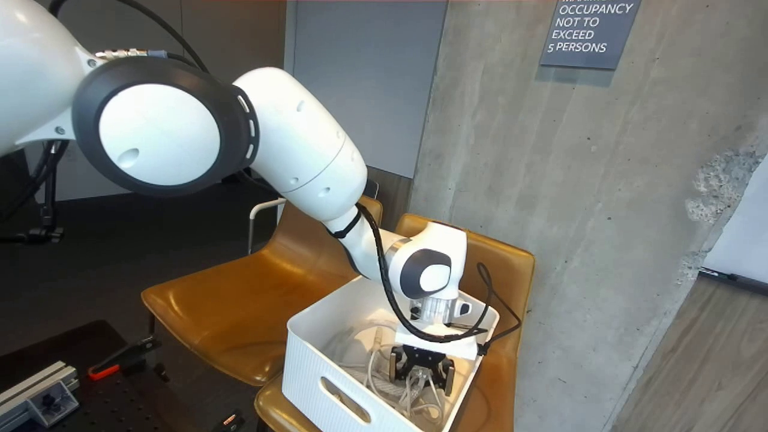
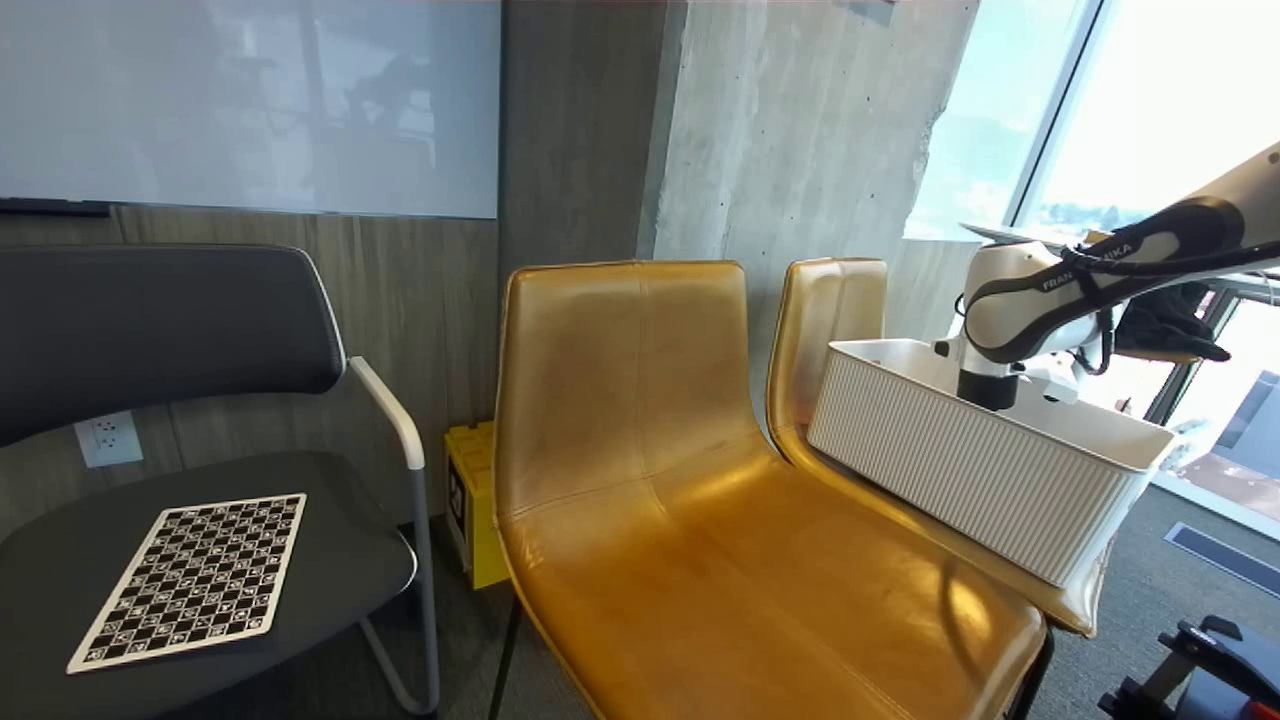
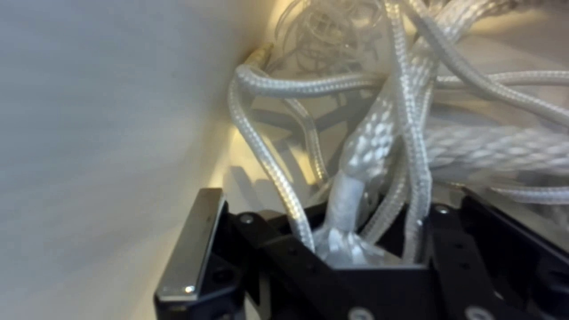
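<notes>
My gripper [image 1: 422, 375] points down inside a white ribbed bin [image 1: 312, 375]. Its jaws are spread wide. In the wrist view the gripper [image 3: 340, 200] has white cords and a thick braided rope [image 3: 373, 142] between its fingers, reaching up against the palm. A thin white cord [image 3: 311, 86] loops across above them. The left finger is close to the bin's inner wall [image 3: 111, 133]. More rope [image 1: 393, 387] lies on the bin's floor. In an exterior view the bin [image 2: 980, 460] hides the gripper and the rope.
The bin stands on a tan chair [image 1: 277, 403], beside another tan chair [image 2: 640, 560]. A concrete wall [image 1: 570, 210] rises behind. A dark table with a metal profile [image 1: 36, 390] is at the lower left. A dark chair [image 2: 160, 320] holds a checkered board [image 2: 200, 580].
</notes>
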